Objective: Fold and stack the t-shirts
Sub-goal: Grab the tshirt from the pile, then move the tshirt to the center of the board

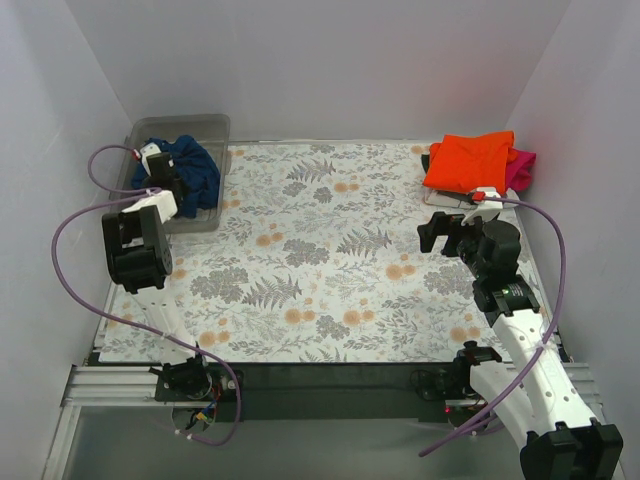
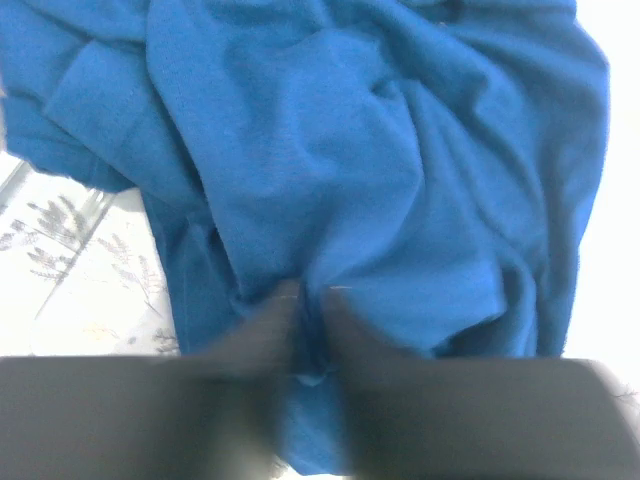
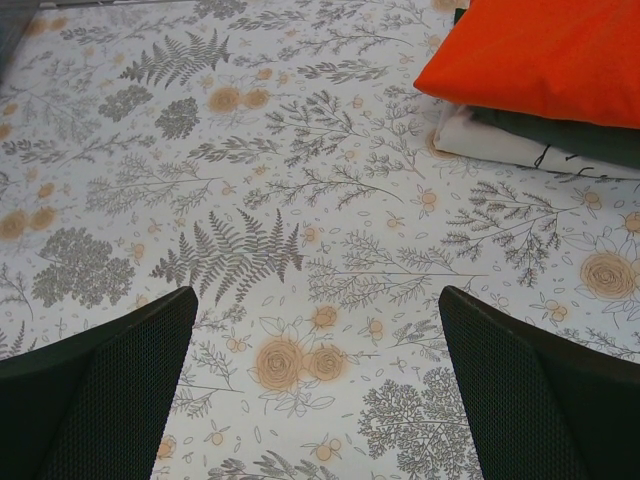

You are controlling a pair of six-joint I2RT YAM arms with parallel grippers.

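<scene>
A crumpled navy blue t-shirt [image 1: 190, 165] lies in and over a clear plastic bin [image 1: 205, 125] at the far left. My left gripper [image 1: 165, 182] is down in it. The left wrist view shows its fingers [image 2: 262, 335] shut on a fold of the blue t-shirt [image 2: 370, 170]. At the far right a folded orange t-shirt [image 1: 468, 160] tops a stack with a magenta one [image 1: 522, 168] under it. The right wrist view shows the orange t-shirt [image 3: 545, 50] over a dark layer and a pale greyish one [image 3: 500, 143]. My right gripper [image 1: 440, 235] hangs open and empty above the cloth [image 3: 315, 340].
A floral tablecloth [image 1: 330, 260] covers the table. White walls close in the left, back and right sides. A purple cable [image 1: 75, 225] loops off the left arm. A black rail [image 1: 330, 380] runs along the near edge.
</scene>
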